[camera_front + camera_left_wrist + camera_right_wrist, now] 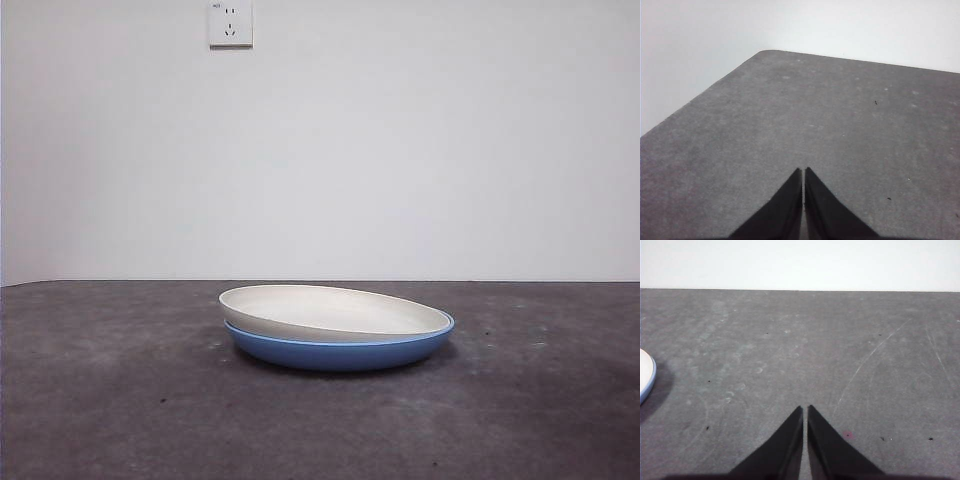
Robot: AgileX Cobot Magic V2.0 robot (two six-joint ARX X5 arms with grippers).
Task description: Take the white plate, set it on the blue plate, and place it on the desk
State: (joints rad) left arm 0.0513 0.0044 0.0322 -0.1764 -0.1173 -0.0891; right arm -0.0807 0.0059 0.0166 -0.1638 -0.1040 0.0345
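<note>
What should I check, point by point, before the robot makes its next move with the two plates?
1. White plate on the blue plate: ok, it lies inside it.
2. White plate sits level: not ok, it tilts, with one side raised above the blue rim.
3. Stack rests on the desk: ok.
4. Left gripper free of load: ok, jaws shut on nothing, over bare desk.
5. Right gripper free of load: ok, jaws shut on nothing, with only a plate edge at the border of its view.
6. Arms away from the stack: ok, none shows in the front view.
</note>
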